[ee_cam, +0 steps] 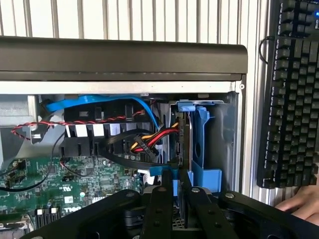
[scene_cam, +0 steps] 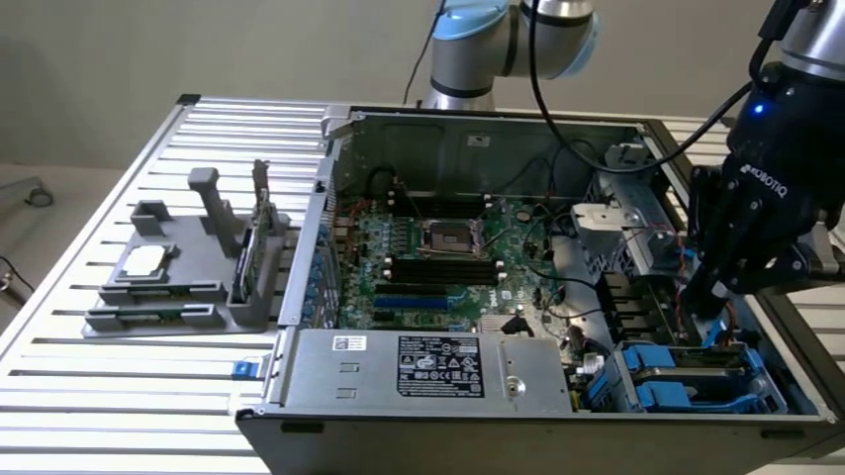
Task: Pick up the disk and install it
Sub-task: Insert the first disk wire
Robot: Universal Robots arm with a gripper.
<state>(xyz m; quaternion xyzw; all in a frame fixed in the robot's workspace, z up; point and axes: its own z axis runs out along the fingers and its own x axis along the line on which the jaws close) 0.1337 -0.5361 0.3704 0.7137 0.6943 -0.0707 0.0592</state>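
Open computer case (scene_cam: 528, 297) on slatted metal table (scene_cam: 119, 396).

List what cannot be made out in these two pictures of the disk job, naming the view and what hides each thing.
- Disk, wrist view: its lower end is covered by the end effector; its label face is turned edge-on.
- Keyboard, wrist view: cut off by the picture's edge.
- A hand, wrist view: mostly cut off by the edge.
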